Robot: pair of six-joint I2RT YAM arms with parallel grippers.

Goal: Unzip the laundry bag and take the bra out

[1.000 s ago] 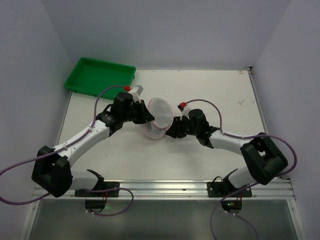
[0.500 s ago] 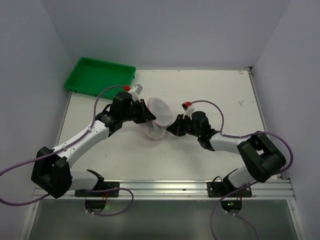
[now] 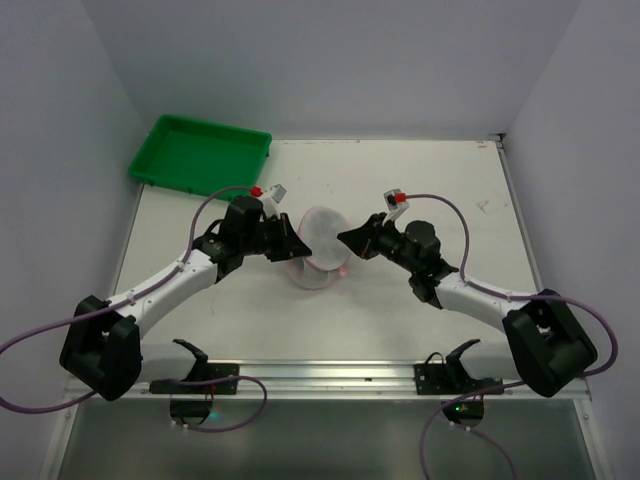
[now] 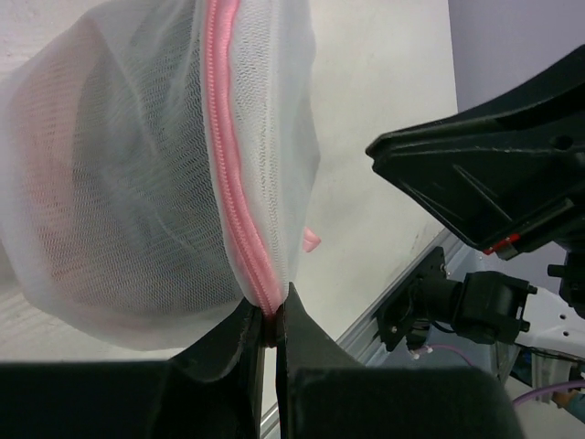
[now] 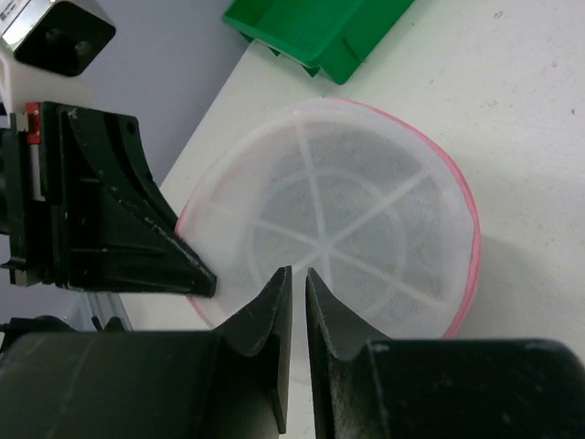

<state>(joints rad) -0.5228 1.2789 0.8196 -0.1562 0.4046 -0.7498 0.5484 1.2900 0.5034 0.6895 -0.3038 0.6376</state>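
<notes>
One zipped laundry bag (image 3: 320, 250) holds a dim shape (image 4: 128, 155).

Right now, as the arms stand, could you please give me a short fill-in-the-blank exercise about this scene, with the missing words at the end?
1. The left fingers pinch the laundry bag at its ___ zipper rim.
2. The right fingers stand apart from the bag and hold ___.
3. The tray at the far left corner of the table is ___ in colour.

Missing words: pink; nothing; green.
</notes>
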